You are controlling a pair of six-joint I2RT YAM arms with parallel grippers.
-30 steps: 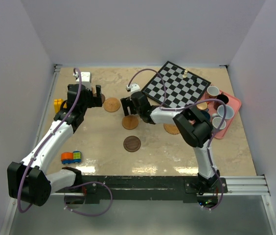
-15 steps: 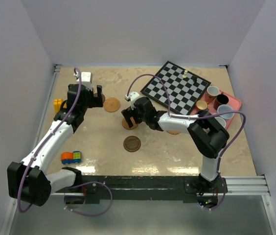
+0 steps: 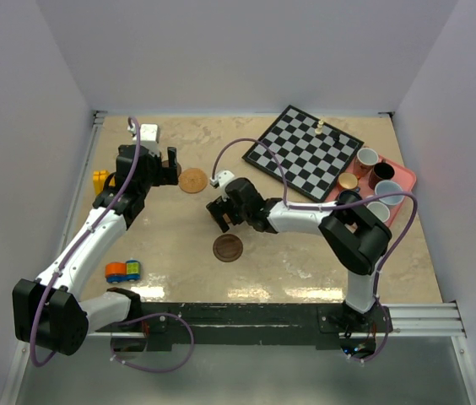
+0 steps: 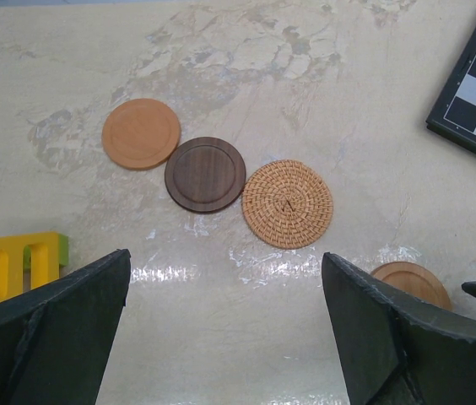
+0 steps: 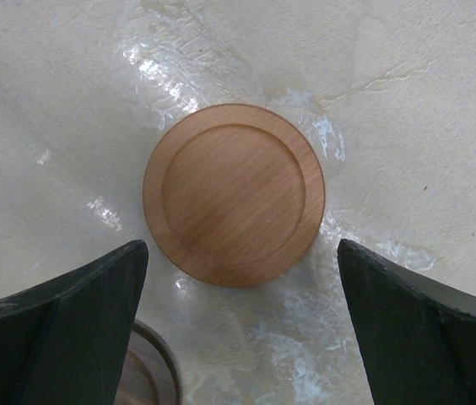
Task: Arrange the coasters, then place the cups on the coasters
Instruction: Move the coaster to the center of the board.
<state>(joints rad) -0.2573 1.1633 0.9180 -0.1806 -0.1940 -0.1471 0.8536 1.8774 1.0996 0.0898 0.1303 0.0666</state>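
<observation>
Right tool (image 5: 240, 246) drawn nearer, tan coaster (image 5: 234, 194) beneath

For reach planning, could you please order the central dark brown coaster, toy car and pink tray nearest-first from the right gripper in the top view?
1. dark brown coaster, just nearside of the right gripper.
2. toy car, near left.
3. pink tray, right edge.

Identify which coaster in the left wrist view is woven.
The woven tan coaster, rightmost in the row of three; the dark brown coaster and plain orange coaster beside it are smooth wood.
</observation>
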